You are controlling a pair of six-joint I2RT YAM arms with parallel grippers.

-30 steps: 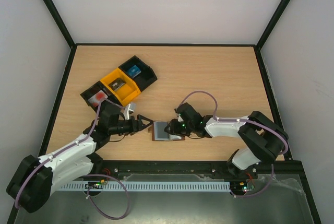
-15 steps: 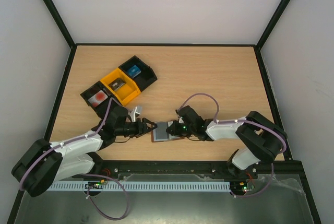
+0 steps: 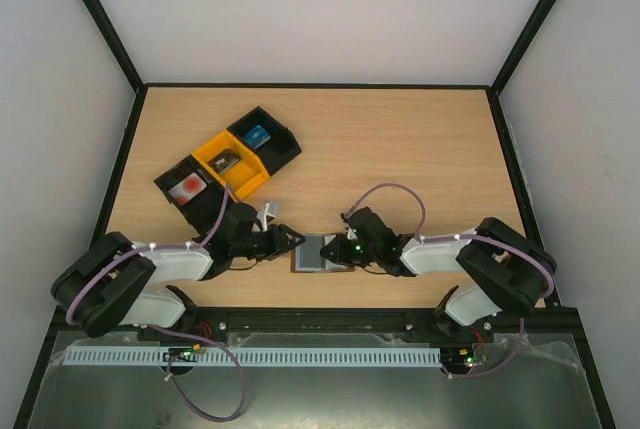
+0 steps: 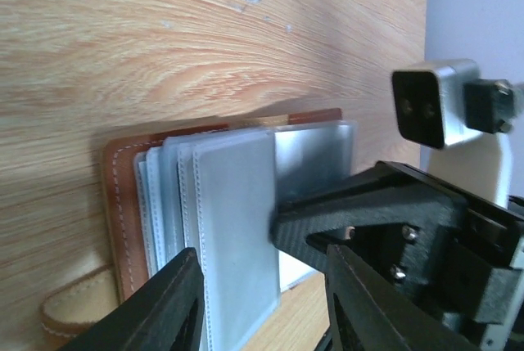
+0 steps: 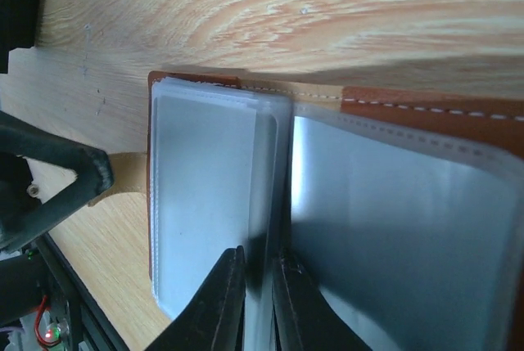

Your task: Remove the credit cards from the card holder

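The card holder [image 3: 318, 253] lies open on the table, brown leather with pale blue-grey pockets [image 4: 233, 204], and no card shows in them. My right gripper [image 3: 340, 250] is on its right half and is shut [image 5: 260, 263] on an upright pocket leaf [image 5: 274, 171] at the fold. My left gripper [image 3: 288, 240] is open at the holder's left edge, its fingers [image 4: 168, 306] straddling the pockets without gripping. The white card with a red blotch [image 3: 187, 186], the dark grey card [image 3: 226, 161] and the blue card [image 3: 258, 134] lie in trays at the back left.
Three joined trays stand at the back left: a black one [image 3: 166, 185], a yellow one [image 3: 247, 183] and another black one [image 3: 287, 148]. A brown leather strap [image 4: 70, 322] sticks out of the holder's left side. My right gripper's black body [image 4: 393, 212] is close in front of the left fingers.
My left arm has dropped lower and its gripper has moved right to the holder's left edge. My right gripper has barely moved on the holder. The holder has barely moved.
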